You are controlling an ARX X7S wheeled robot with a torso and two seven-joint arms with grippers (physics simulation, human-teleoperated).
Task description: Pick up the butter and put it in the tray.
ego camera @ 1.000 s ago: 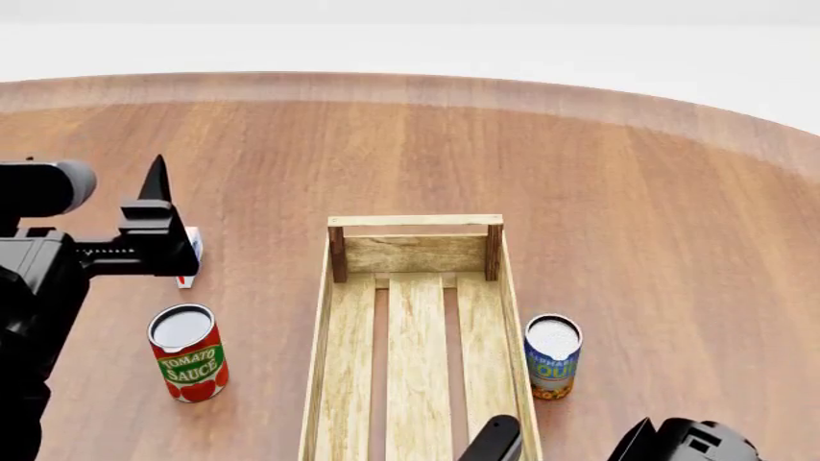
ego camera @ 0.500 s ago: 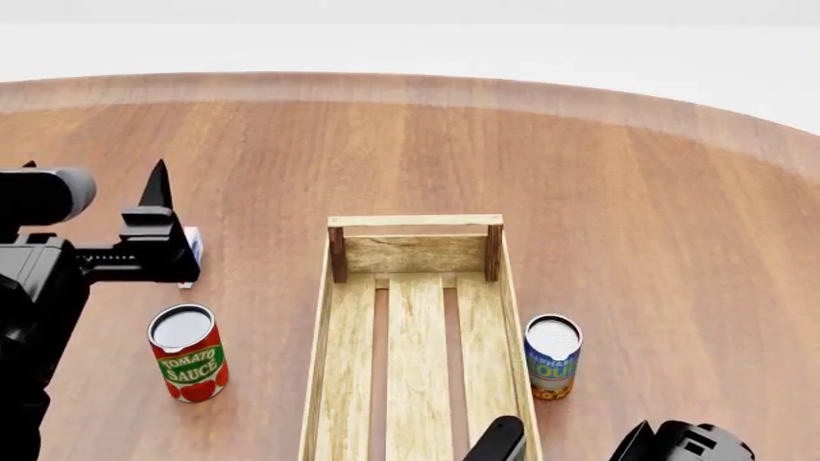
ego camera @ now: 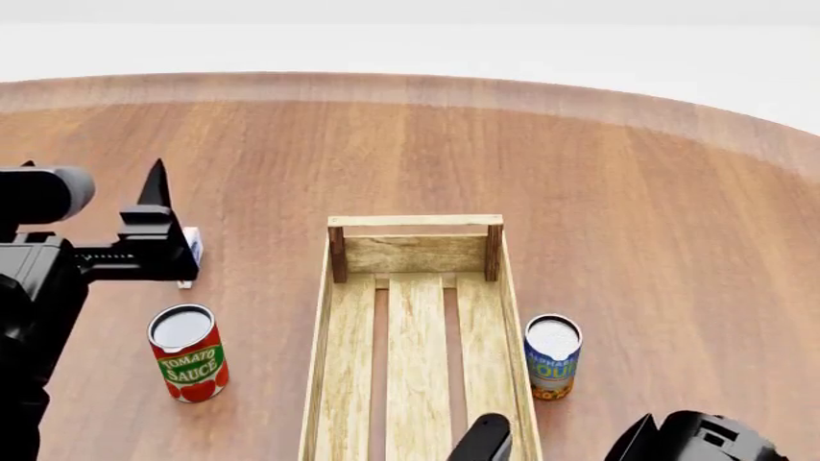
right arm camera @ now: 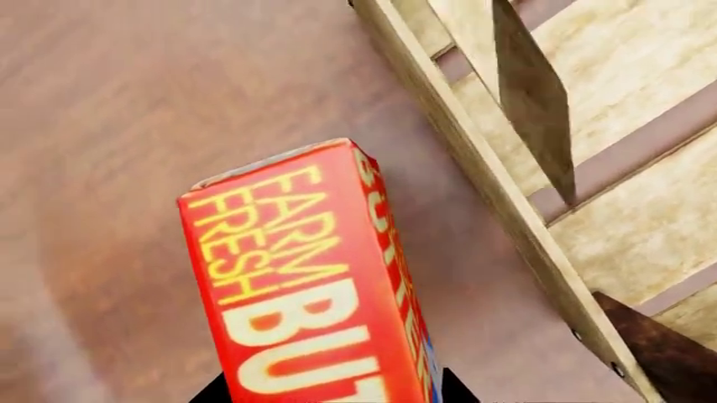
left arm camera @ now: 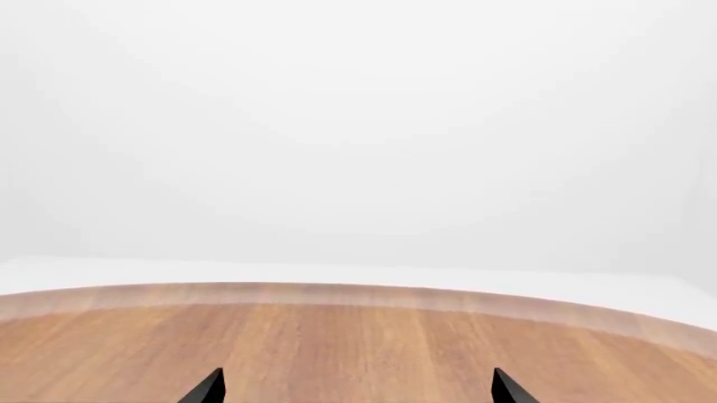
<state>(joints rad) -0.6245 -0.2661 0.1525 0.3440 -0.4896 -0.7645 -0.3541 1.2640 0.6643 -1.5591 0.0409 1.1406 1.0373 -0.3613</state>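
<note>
The butter [right arm camera: 308,277], a red-orange carton with yellow "FARM FRESH" lettering, fills the right wrist view. My right gripper [right arm camera: 334,390] is shut on it, a dark fingertip against each side. The carton is over bare table, just outside the long side wall of the tray [right arm camera: 526,227]. In the head view the light-wood slatted tray [ego camera: 344,365] lies in the middle. Only part of the right gripper [ego camera: 481,444] shows at the bottom edge, and the butter is out of view there. My left gripper [left arm camera: 356,390] is open and holds nothing; it hovers at the left [ego camera: 156,187].
A tomato sauce can [ego camera: 188,352] stands left of the tray and a blue soup can [ego camera: 552,356] stands against its right side. A small white-and-red carton [ego camera: 191,248] lies behind the left arm. The round table's far edge [ego camera: 410,82] curves across the back.
The right gripper's finger has shifted slightly left at the bottom edge of the head view. The left arm has barely moved.
</note>
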